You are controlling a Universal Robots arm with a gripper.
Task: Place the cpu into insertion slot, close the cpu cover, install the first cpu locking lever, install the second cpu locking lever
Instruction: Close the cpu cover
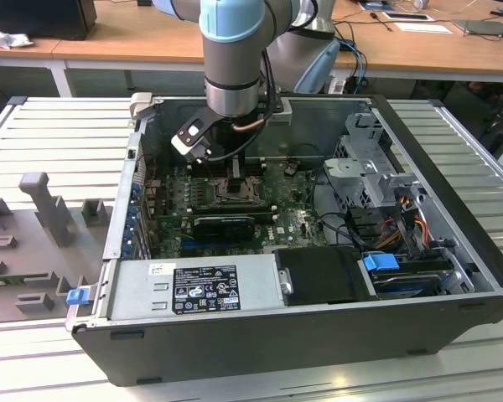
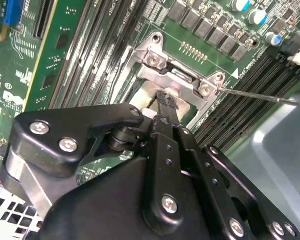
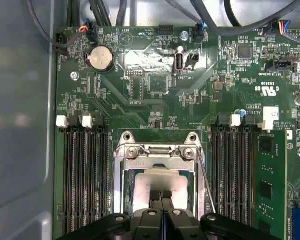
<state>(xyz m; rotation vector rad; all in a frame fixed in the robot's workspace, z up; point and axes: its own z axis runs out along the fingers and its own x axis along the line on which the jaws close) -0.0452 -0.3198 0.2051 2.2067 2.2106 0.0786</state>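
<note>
Robot claw [image 3: 161, 196] closed over the cpu [image 3: 177, 180] at the middle of a motherboard [image 3: 155, 100].

The claw's two black fingers are shut against each other with nothing between them, their tips on or just above the one pale square chip. Held narrow like this, they probably fit inside the frame's window. The cpu lies flat in the single insertion slot [image 3: 119, 200], ringed by the silvery cpu cover [image 3: 129, 175]; I cannot tell whether the cover is fully down. One thin locking lever [image 3: 205, 185] angles away beside the slot, apparently unlatched. Two screws [image 3: 133, 150] pin the hinge plate [image 3: 160, 150]. Two banks of memory slots [image 3: 85, 175] flank the slot. The board sits in one open computer case [image 1: 318, 335] lying on a slatted desk [image 1: 59, 126].
</note>
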